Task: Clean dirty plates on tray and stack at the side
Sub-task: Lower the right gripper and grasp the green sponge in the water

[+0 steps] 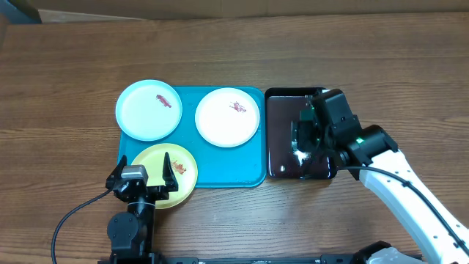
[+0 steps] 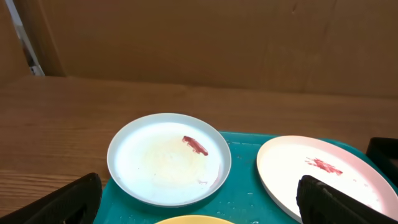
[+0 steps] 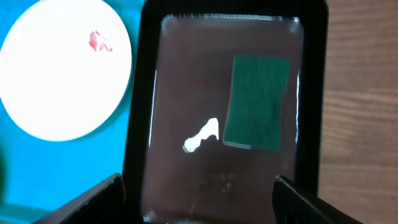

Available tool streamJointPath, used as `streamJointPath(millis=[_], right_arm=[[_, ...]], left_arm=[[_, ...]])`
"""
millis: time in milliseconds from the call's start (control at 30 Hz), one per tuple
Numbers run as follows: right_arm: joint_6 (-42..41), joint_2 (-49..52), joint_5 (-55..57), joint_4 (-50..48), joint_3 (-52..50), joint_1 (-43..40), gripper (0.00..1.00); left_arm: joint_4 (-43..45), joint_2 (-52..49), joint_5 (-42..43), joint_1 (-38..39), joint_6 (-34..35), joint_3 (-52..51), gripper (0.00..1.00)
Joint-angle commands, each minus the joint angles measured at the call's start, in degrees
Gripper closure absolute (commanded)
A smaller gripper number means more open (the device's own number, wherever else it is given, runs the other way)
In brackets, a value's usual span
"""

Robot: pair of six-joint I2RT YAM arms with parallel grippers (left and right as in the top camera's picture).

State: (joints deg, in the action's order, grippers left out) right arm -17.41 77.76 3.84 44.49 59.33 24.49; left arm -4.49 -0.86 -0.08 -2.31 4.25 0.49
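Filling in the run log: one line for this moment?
left claw open above yellow plate | right claw open above green pad in dark tray

- Of the yellow plate [image 2: 189, 219], the left wrist view catches only a sliver at 6 o'clock; the rest runs off the edge.
- The white plate [image 2: 323, 180] is clipped there at 4 o'clock.
- From overhead, the right gripper [image 1: 302, 141] covers most of the green pad [image 1: 303, 126] and the middle of the dark tray [image 1: 272, 132].
- The white patch [image 3: 202, 135] on that tray could be glare or foam; I cannot tell.

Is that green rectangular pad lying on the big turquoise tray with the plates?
No, the green pad lies inside the dark glossy tray, which sits next to the turquoise tray.
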Motion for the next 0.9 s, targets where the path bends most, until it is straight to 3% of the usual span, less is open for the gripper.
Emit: streamJointPath(millis=[0, 200, 533, 867], right_arm=[[-0.63, 1.27, 2.14, -1.64, -0.13, 0.20, 0.23], [-0.66, 5.66, 3.30, -2.71, -0.13, 0.20, 0.24], [-0.94, 14.23, 14.60, -11.34, -0.13, 0.20, 0.32], [-2.82, 21.46, 15.93, -17.77, -0.13, 0.20, 0.35]], left_arm=[[0.07, 0.55, -0.35, -0.26, -0.87, -0.22, 0.00], [0.07, 0.55, -0.37, -0.26, -0.87, -0.22, 0.00], [0.07, 0.55, -0.37, -0.26, -0.87, -0.22, 0.00], [0.09, 0.55, -0.37, -0.26, -0.87, -0.22, 0.00]])
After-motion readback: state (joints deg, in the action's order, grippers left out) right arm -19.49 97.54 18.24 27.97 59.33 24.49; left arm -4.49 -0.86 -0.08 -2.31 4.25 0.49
